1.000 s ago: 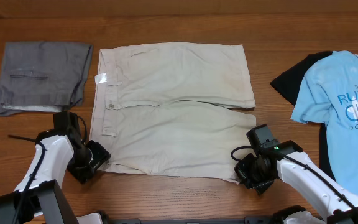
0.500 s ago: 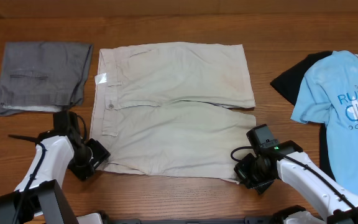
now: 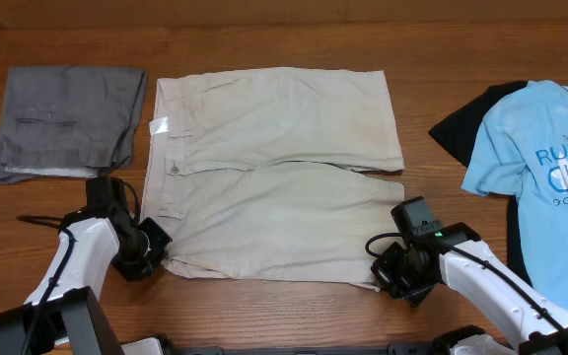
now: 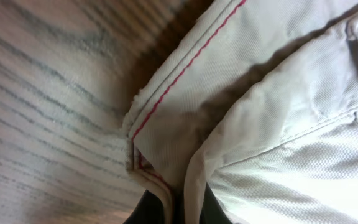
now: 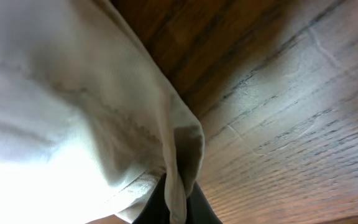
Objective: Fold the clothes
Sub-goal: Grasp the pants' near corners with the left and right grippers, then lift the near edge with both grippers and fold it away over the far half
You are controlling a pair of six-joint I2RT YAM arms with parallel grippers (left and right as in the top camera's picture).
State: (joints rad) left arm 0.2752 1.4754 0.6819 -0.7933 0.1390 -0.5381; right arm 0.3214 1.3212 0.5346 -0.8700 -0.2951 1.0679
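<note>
Beige shorts [image 3: 274, 177] lie spread flat on the wooden table, waistband to the left, legs to the right. My left gripper [image 3: 156, 254] sits at the near-left waistband corner, shut on the beige cloth with red stitching [image 4: 179, 155]. At the near-right hem corner my right gripper [image 3: 390, 268] is shut on a pinched fold of the shorts [image 5: 182, 162]. Both corners are bunched between the dark fingers in the wrist views.
Folded grey shorts [image 3: 67, 120] lie at the far left. A light blue T-shirt [image 3: 545, 168] on a black garment [image 3: 461, 128] lies at the right edge. Bare wood shows along the near edge between the arms.
My left gripper has closed on the waistband corner, bunching the cloth slightly. The right gripper has stayed shut on the hem corner.
</note>
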